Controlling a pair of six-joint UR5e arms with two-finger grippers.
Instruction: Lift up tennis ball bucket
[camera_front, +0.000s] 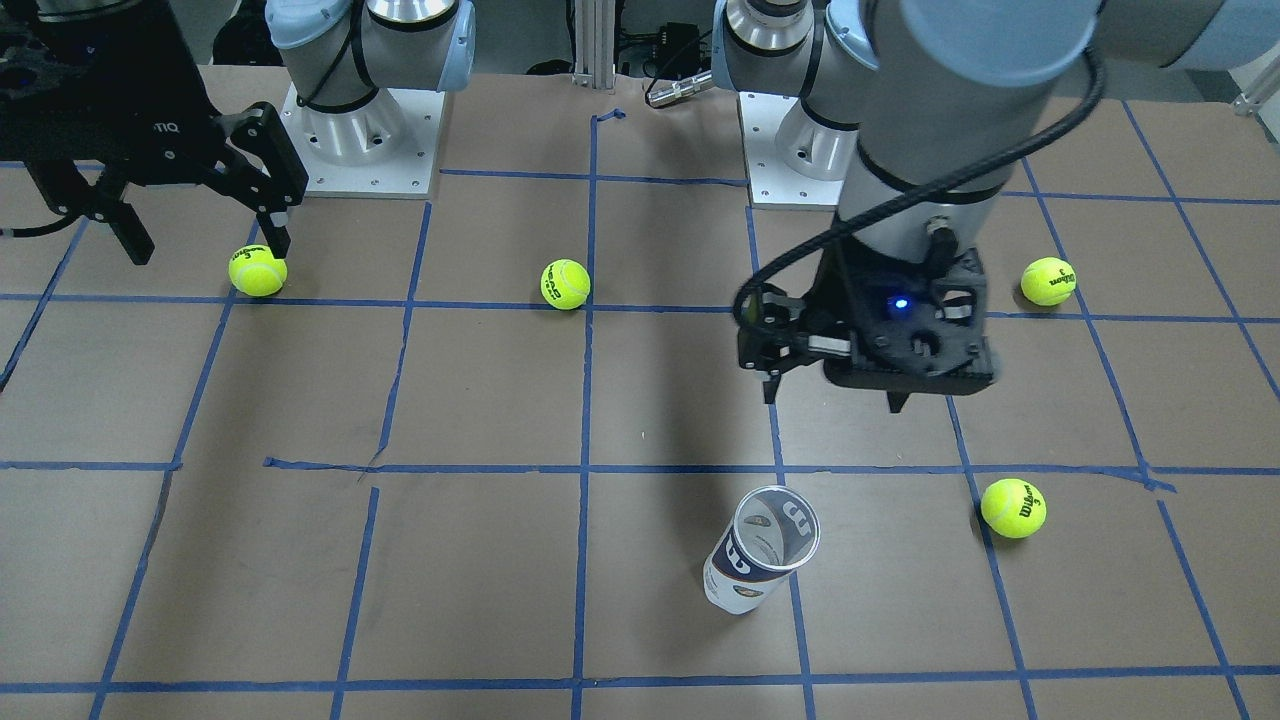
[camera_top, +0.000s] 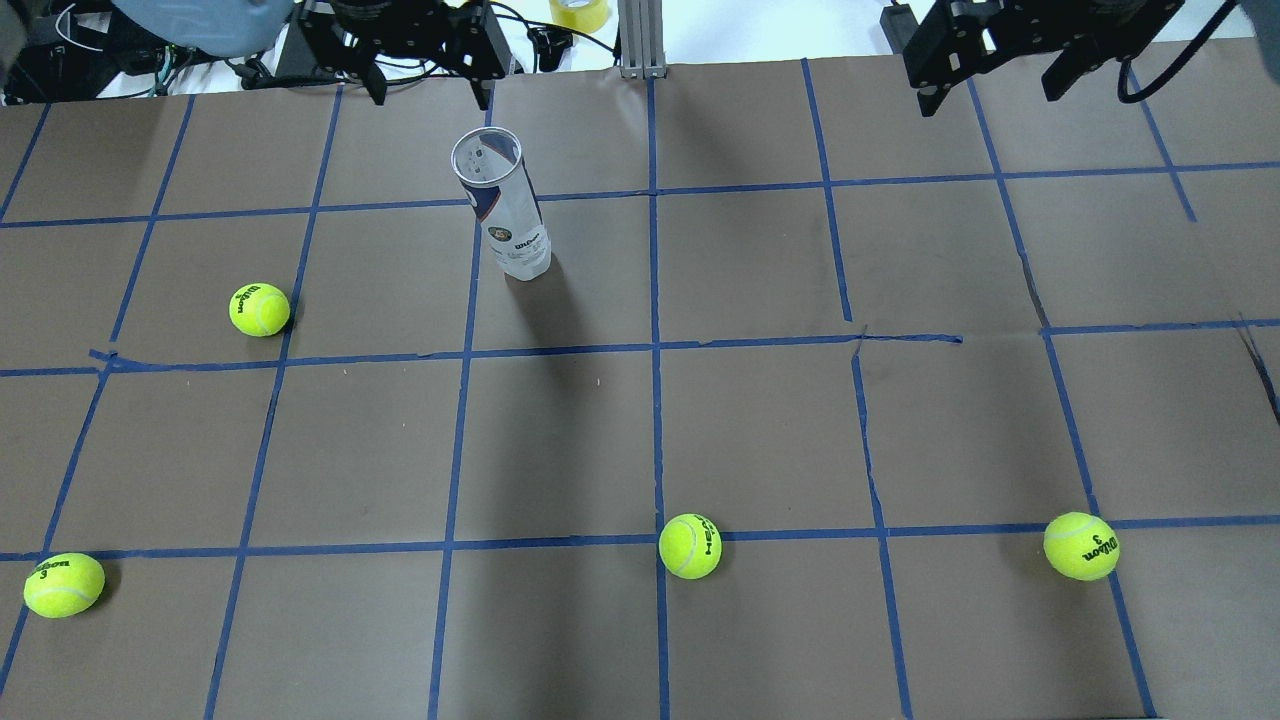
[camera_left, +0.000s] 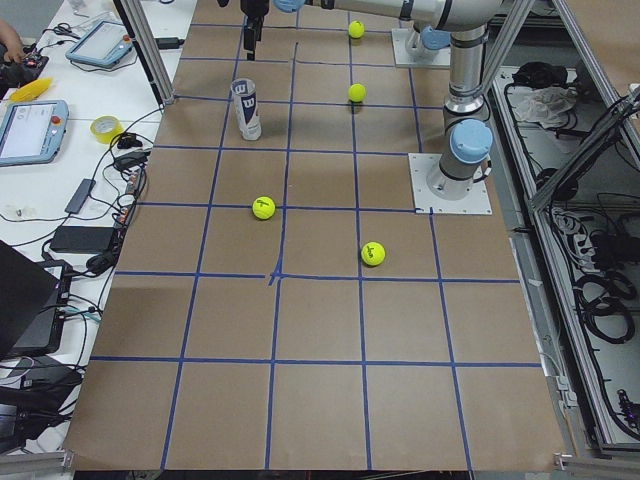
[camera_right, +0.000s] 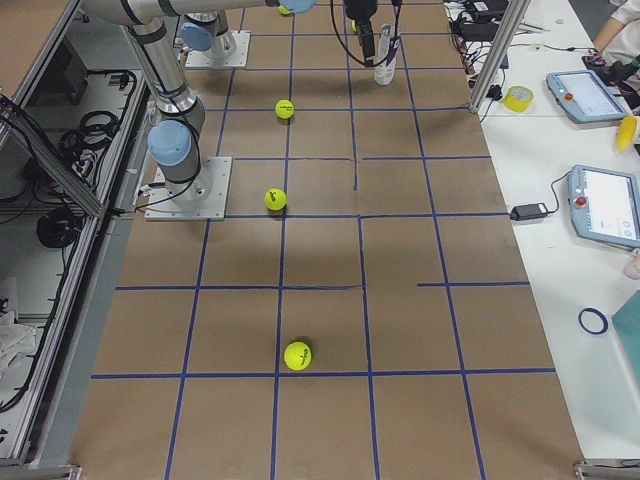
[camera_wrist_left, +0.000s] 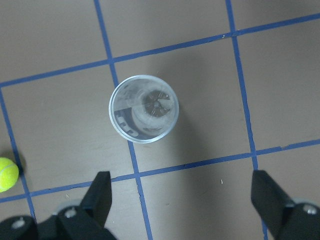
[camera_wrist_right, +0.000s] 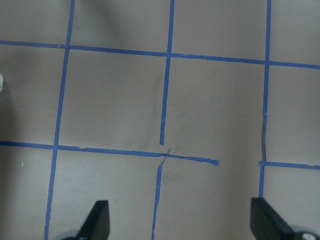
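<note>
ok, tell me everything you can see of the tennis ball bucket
The tennis ball bucket is a clear plastic tube with a white and navy Wilson label around its wall. Its top is open, with no lid on it, and the left wrist view looks straight down to its base: it looks empty. It stands upright on the brown paper-covered table and touches nothing else. The left gripper hangs open above it, not touching it.

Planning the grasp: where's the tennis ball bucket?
In the overhead view the bucket stands upright, far left-centre, near the left gripper; nearest tennis ball to its left.
</note>
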